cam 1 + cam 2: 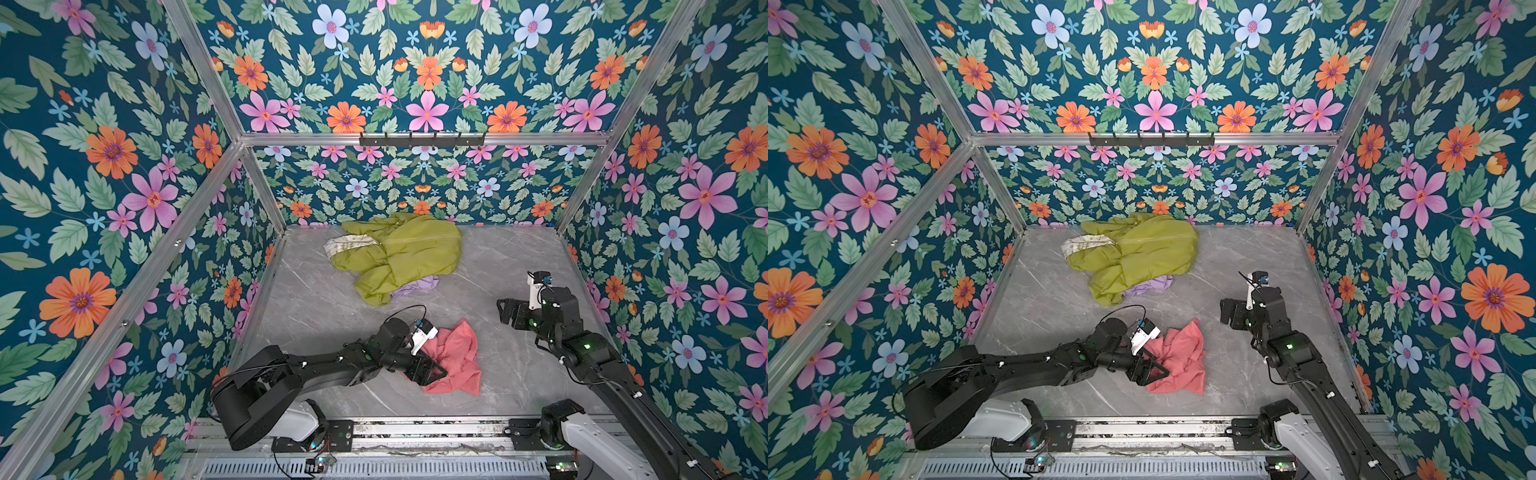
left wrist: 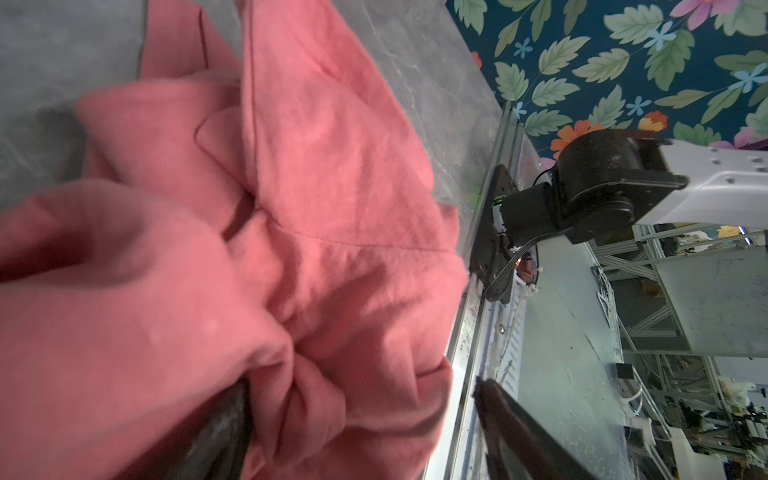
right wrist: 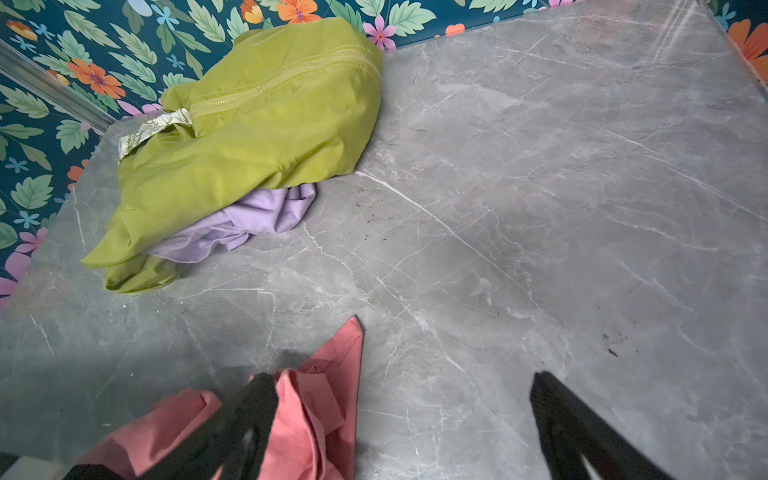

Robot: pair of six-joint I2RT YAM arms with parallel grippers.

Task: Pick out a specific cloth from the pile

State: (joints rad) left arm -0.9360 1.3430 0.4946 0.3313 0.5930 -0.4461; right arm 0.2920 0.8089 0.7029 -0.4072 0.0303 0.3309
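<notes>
The cloth (image 1: 457,357) (image 1: 1183,357) is salmon pink and lies crumpled on the grey marble table near the front, apart from the pile (image 1: 399,257) (image 1: 1133,257). The pile sits at the back: a large olive-green garment over a lilac piece (image 1: 417,286), with a cream patterned strip (image 1: 349,245). My left gripper (image 1: 432,372) (image 1: 1152,370) is low over the cloth's left edge. In the left wrist view its jaws (image 2: 361,386) stand wide open with folds of the cloth (image 2: 332,208) between them. My right gripper (image 1: 500,311) (image 3: 403,378) hangs open over bare table, right of the cloth (image 3: 328,399).
Floral walls close in the table on three sides. A black hook rack (image 1: 422,139) is fixed high on the back wall. An aluminium rail (image 1: 415,432) with both arm bases runs along the front edge. Bare marble (image 3: 582,208) lies right of the pile (image 3: 249,137).
</notes>
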